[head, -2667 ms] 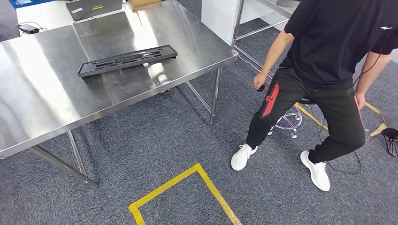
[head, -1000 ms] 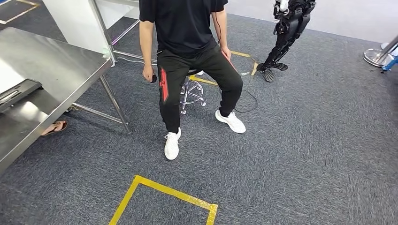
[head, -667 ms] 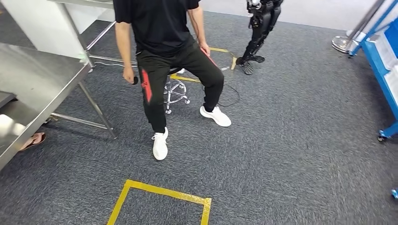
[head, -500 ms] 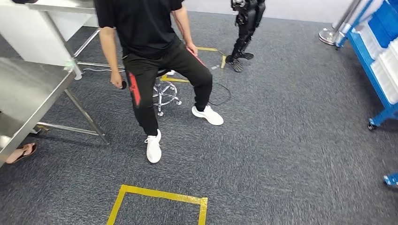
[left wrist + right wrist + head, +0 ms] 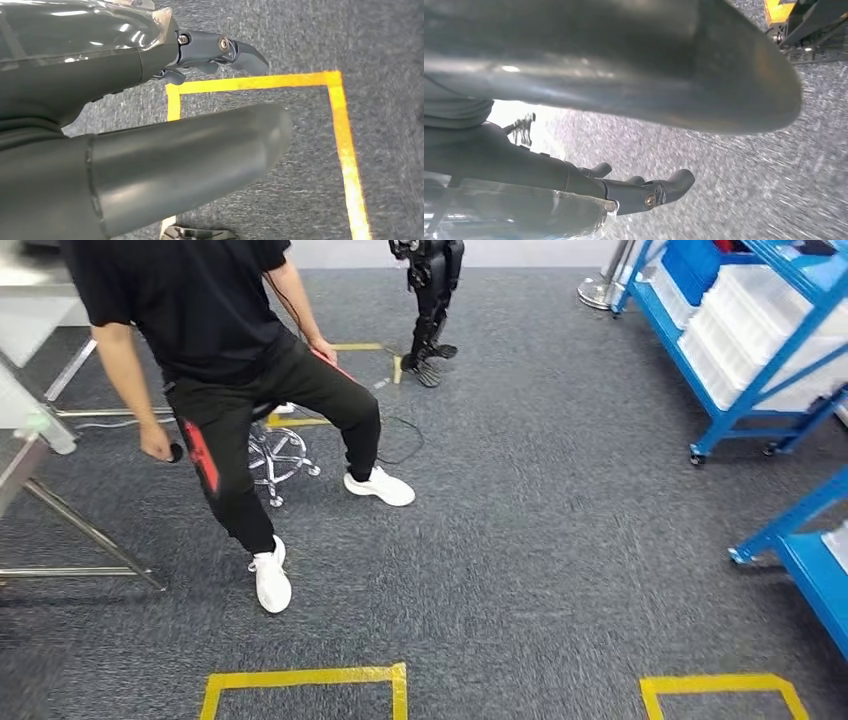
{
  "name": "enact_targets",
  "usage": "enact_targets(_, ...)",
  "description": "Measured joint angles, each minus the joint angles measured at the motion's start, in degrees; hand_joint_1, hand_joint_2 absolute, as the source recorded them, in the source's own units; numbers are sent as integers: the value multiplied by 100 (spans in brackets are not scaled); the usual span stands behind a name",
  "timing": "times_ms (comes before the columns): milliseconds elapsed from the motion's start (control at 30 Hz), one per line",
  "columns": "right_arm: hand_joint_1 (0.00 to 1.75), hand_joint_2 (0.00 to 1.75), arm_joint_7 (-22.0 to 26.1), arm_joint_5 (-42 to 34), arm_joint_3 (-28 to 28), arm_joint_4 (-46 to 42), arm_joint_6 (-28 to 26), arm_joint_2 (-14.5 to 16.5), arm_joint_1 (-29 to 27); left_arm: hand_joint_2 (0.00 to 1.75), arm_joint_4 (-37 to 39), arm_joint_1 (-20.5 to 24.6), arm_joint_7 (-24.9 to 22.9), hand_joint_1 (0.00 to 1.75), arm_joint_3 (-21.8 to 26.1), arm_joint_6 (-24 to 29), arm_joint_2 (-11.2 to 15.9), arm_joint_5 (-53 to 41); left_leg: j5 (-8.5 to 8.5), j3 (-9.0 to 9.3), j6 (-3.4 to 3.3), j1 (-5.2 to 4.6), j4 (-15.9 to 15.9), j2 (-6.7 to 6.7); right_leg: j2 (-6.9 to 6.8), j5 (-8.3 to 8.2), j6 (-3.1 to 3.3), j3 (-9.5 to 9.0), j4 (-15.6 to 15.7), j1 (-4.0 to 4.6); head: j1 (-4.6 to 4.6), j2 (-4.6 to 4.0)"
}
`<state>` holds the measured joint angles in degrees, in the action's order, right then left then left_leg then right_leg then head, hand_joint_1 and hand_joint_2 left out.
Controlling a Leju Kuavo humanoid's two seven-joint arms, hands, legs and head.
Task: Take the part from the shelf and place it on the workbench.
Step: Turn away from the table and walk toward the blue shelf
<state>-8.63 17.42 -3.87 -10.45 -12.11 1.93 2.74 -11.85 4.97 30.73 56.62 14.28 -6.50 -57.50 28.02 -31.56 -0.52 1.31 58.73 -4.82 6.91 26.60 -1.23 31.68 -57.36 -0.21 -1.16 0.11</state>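
The left robot hand (image 5: 150, 125) hangs over grey carpet (image 5: 540, 540) above a corner of yellow floor tape (image 5: 335, 80), its fingers (image 5: 235, 50) spread and holding nothing. The right robot hand (image 5: 599, 100) also hangs over carpet, fingers (image 5: 664, 190) loosely apart and empty. In the head view, a blue wheeled shelf (image 5: 740, 330) carrying white bins (image 5: 770, 315) stands at the far right, with the corner of a second blue rack (image 5: 810, 550) nearer; which bin holds the part cannot be told. A wide stretch of open carpet lies between the shelf and a seated person (image 5: 220, 370) on a stool (image 5: 280, 455). The counter (image 5: 20, 465) shows just its edge and legs at the far left. Two taped squares (image 5: 300, 680) mark the floor near the robot.
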Motion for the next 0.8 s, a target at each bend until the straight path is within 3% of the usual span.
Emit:
enact_targets(67, 0, 0, 0, 26, 0, 1, -8, -12, -12, 0, 5, -2, -6, 0, 1, 17, -13, 13, -15, 22, -51, -19, -55, 129, 65, -5, -66, 80, -16, -13, -2, 0)
enact_targets(133, 0, 0, 1, 59, 0, 1, -19, -22, -18, 0, 5, -5, -6, 0, 2, 20, -26, 24, -51, 50, -134, -20, -121, 274, -177, 138, -82, 240, -293, -11, -14, 0)
enact_targets(200, 0, 0, 0, 104, 0, 1, -30, -29, -4, 0, 6, -13, -4, 0, 1, 19, -26, 18, -61, 61, -185, -34, -149, 446, -501, 465, -54, 602, -998, -14, -28, 0)
enact_targets(267, 0, 0, -17, 156, 0, 1, -40, -43, 2, 0, 7, -19, -2, 0, 1, 17, -24, 4, -53, 55, -193, -48, -147, 623, -599, 688, -83, 922, -1627, -46, -32, 0)
enact_targets(300, 0, 0, -31, 177, 0, 1, -45, -55, -4, 0, 7, -21, -2, 0, 2, 18, -23, 1, -48, 55, -186, -48, -145, 701, -623, 673, -133, 931, -1658, -68, -33, 0)
enact_targets(333, 0, 0, -43, 192, 0, 1, -47, -72, -12, 0, 7, -21, -2, 0, 2, 19, -23, 1, -39, 61, -173, -44, -144, 775, -662, 575, -200, 815, -1451, -94, -34, 0)
enact_targets(367, 0, 0, -51, 200, 0, 1, -48, -91, -17, 0, 7, -20, -3, 0, 2, 19, -21, 2, -26, 75, -151, -41, -140, 842, -755, 429, -269, 594, -1052, -124, -35, 0)
enact_targets(400, 0, 0, -55, 205, 1, 1, -49, -104, -14, 0, 7, -21, -3, 0, 3, 19, -11, 3, -5, 92, -119, -48, -133, 904, -925, 281, -315, 358, -624, -142, -38, 0)
enact_targets(467, 0, 0, -57, 208, 2, 1, -51, -120, 5, 0, 8, -26, -4, 0, 3, 20, 10, 7, 48, 145, -36, -75, -119, 1023, -1179, 86, -306, 63, -101, -135, -31, 0)
enact_targets(500, 0, 0, -57, 208, 2, 1, -52, -124, 12, 0, 8, -25, -4, 0, 3, 20, 19, 8, 72, 177, 3, -81, -118, 1086, -1208, 55, -263, 48, -53, -113, -24, 0)
enact_targets(567, 0, 0, -58, 208, 2, 1, -55, -143, 10, 0, 9, -10, -4, 0, 3, 19, 21, 9, 119, 239, 81, -46, -117, 1164, -1057, 36, -167, 59, -51, -117, -9, 0)
enact_targets(633, 0, 0, -59, 207, 2, 1, -58, -156, 11, 0, 9, -3, -4, 0, 3, 17, 19, 10, 306, 191, 136, -1, 80, 934, -919, 20, -77, 36, -39, -141, 3, 0)
enact_targets(700, 0, 0, -36, 187, 2, 1, -63, -162, 15, 0, 13, -22, -13, 0, 2, -15, 16, 4, 703, -99, 136, 12, 734, 597, -782, 4, 6, 31, -38, -121, 20, 0)
enact_targets(733, 0, 0, -2, 158, -1, 1, -61, -166, 14, 0, 16, -36, -22, 0, 2, -64, 15, 6, 879, -291, 124, 10, 1127, 521, -704, 0, 36, 36, -40, -95, 23, 0)
enact_targets(767, 0, 0, 56, 115, -8, 1, -48, -168, 10, 0, 18, -48, -39, 0, 2, -136, 15, 15, 967, -448, 112, 10, 1421, 487, -619, -3, 49, 37, -42, -72, 22, 0)
enact_targets(800, 0, 0, 125, 63, -20, 1, -24, -169, 4, 0, 19, -54, -61, 0, 3, -223, 16, 28, 932, -523, 97, 10, 1522, 474, -533, -3, 51, 32, -43, -55, 22, 0)
